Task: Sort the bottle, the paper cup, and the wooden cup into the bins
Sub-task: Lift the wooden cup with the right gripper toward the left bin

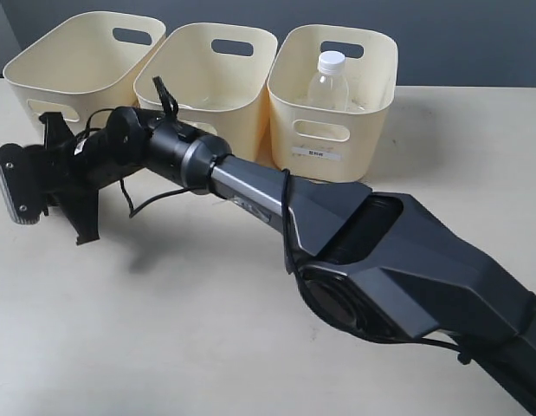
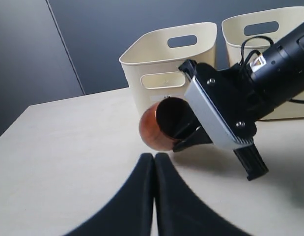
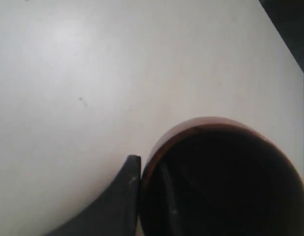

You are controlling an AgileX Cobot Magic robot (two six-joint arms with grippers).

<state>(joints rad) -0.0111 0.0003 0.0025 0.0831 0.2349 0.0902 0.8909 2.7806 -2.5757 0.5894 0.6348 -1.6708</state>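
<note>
The desk carries three bins in a row at its far edge, and the right arm reaches across the middle to the left side. By how things lie, about a third of the sorting is surely done: the bottle stands upright in the right bin. The middle bin is partly hidden by the arm and the paper cup shows nowhere clearly, so whether it is already sorted I cannot tell. The wooden cup is not yet in a bin. It sits tipped, mouth toward the wrist, low over the desk just in front of the left bin. The right hand pinches the cup's wall, one finger inside the mouth and one finger pressed against the outside of the rim. The left hand hangs near, jaws closed together on nothing.
</note>
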